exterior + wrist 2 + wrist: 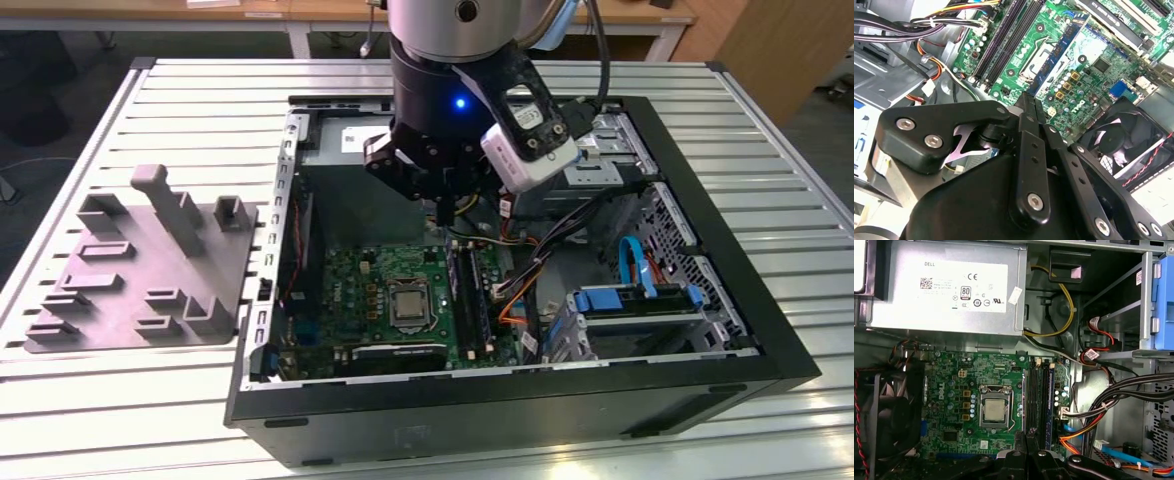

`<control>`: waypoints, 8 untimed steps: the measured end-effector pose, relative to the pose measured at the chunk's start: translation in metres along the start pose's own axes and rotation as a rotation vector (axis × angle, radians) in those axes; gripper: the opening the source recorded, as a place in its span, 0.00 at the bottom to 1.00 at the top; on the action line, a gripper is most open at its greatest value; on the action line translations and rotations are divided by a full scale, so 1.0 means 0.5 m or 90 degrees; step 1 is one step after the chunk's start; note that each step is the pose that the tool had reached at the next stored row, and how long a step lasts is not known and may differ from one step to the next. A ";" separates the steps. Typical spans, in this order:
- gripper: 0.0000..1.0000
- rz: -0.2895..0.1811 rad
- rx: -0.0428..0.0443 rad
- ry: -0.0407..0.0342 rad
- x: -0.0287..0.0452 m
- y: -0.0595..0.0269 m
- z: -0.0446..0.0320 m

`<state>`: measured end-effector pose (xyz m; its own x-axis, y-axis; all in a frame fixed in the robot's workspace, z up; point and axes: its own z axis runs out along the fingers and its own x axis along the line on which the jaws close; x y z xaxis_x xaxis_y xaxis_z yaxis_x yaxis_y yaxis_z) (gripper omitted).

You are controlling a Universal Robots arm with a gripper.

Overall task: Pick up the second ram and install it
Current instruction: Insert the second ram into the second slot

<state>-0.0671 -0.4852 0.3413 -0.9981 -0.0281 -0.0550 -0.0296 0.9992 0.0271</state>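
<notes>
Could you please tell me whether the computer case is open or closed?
Open: the computer case has no side panel on, so the motherboard and cables lie exposed.

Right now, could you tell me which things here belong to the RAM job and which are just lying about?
Job: gripper, memory slots, motherboard.
Lying about: grey post block, case fan, power supply, blue drive tray, cable bundle.
</notes>
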 end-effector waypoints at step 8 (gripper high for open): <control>0.11 0.000 -0.0002 -0.0001 0.000 0.000 0.004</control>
<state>-0.0669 -0.4852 0.3393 -0.9981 -0.0278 -0.0551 -0.0293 0.9992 0.0274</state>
